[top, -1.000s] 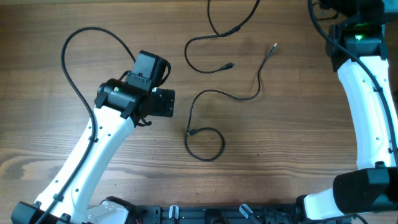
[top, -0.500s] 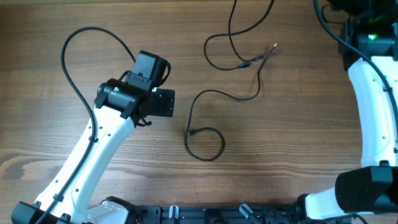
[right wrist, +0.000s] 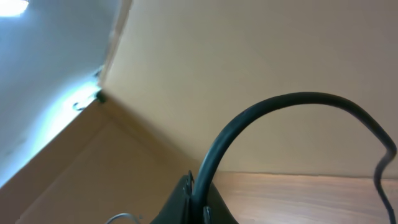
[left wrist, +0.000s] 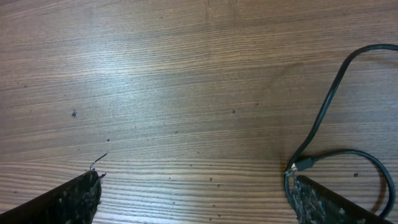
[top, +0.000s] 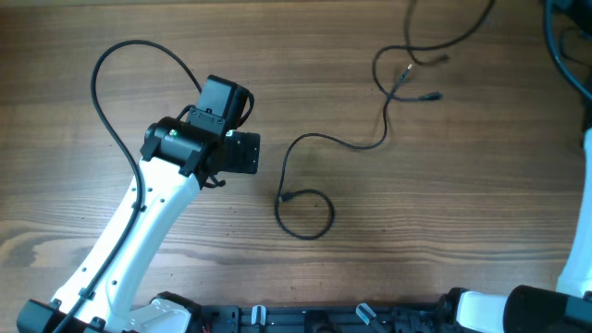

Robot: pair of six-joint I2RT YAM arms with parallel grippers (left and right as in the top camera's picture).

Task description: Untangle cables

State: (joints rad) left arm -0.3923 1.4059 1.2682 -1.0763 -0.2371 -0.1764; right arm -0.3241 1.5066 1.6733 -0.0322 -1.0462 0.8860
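Observation:
Two thin black cables show in the overhead view. One cable (top: 319,141) lies loose on the wooden table (top: 444,231), with a small loop (top: 305,217) by its plug and a metal tip at the far end. The other cable (top: 407,51) hangs at the back right, running off the top edge, its plug (top: 433,95) just above the wood. My left gripper (top: 244,153) stands open left of the lying cable; its wrist view shows it (left wrist: 194,182) over bare wood, with the plug (left wrist: 303,164) by the right finger. My right gripper (right wrist: 200,186), pointing sideways, is shut on a black cable (right wrist: 292,98).
The left arm's own thick black cable (top: 116,65) arcs over the table's back left. The white right arm (top: 581,222) runs along the right edge. A black rail (top: 305,319) lines the front edge. A beige wall (right wrist: 249,56) fills the right wrist view.
The back cable has been drawn up and to the right, its plug sliding from mid-table to the right. The right arm has moved off toward the right edge. The left arm has not moved.

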